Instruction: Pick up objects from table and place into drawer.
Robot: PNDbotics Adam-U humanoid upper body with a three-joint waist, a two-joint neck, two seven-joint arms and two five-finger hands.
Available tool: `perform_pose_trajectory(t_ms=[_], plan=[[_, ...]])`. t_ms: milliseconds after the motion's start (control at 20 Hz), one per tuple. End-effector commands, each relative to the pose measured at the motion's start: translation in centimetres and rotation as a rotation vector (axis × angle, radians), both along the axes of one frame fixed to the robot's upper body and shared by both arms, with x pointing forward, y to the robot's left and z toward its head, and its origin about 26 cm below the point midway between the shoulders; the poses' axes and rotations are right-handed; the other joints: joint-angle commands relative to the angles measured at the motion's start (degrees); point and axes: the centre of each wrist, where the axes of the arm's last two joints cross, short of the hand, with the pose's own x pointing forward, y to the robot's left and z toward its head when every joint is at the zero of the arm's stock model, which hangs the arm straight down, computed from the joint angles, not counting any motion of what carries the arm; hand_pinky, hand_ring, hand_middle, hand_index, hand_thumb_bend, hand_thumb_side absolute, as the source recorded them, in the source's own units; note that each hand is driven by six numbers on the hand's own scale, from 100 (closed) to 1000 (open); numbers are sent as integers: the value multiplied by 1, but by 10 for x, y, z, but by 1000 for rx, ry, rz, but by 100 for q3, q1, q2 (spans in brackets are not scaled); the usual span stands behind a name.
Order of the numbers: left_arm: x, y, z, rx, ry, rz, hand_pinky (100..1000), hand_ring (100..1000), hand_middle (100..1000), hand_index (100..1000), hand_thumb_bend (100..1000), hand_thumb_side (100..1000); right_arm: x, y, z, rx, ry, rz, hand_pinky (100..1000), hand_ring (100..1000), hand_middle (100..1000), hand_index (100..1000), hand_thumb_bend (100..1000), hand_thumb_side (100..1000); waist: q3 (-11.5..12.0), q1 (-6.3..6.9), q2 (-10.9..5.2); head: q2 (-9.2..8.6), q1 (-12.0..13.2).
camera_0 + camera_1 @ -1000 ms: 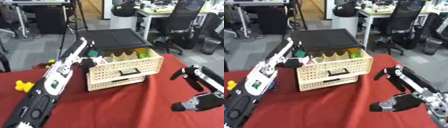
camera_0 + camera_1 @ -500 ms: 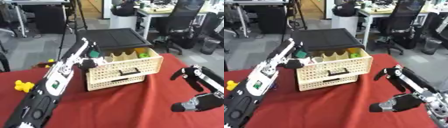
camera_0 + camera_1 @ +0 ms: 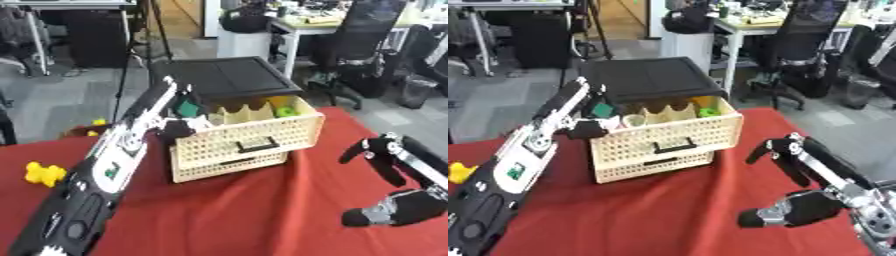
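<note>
Drawer: cream perforated plastic drawer [image 3: 249,131], pulled open — green items inside
Left hand [image 3: 178,127]: at drawer's left edge, grasp not discernible
Right hand [image 3: 794,159]: idle, fingers relaxed
Yellow toy [image 3: 42,173]: on red tablecloth [image 3: 254,210]

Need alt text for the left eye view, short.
The robot's left hand reaches into the open top drawer of a cream lattice drawer unit on a red tablecloth. Its right hand rests idle at lower right; a yellow toy lies at far left.

Left arm stretches from lower left to frame centre, left hand [image 3: 588,129] fingers unclear. Right hand [image 3: 798,167] lower right, fingers relaxed, level.
</note>
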Motion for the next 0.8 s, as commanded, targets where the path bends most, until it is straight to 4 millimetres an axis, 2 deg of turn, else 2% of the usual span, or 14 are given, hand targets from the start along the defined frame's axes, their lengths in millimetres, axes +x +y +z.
perform_pose_trajectory(t_ms=[50, 300, 450, 500, 600, 800], plan=[[4, 5, 10, -10, -36, 32, 571, 511, 493, 673, 100, 147, -1, 1, 14, -16, -41, 15, 100, 100, 100, 663, 1000, 608, -67, 16, 5, -163, 49], [6, 9, 15, -36, -63, 43, 575, 517, 498, 678, 100, 161, -1, 4, 19, -19, -59, 29, 100, 100, 100, 663, 1000, 602, -217, 76, 114, -283, 60], [7, 9, 14, -45, -69, 46, 593, 563, 540, 714, 100, 190, -1, 5, 21, -21, -63, 31, 100, 100, 100, 663, 1000, 599, -274, 95, 155, -312, 68], [7, 9, 13, -45, -70, 46, 596, 577, 553, 727, 162, 198, -1, 5, 21, -21, -64, 31, 100, 100, 100, 663, 1000, 599, -283, 99, 162, -310, 68], [8, 10, 13, -43, -76, 46, 605, 595, 571, 743, 190, 195, -1, 5, 21, -21, -64, 31, 100, 100, 100, 663, 1000, 597, -293, 106, 170, -313, 63], [8, 11, 12, -46, -89, 56, 641, 666, 628, 791, 356, 246, 0, 5, 21, -24, -61, 30, 100, 100, 100, 663, 1000, 598, -282, 122, 166, -313, 59]])
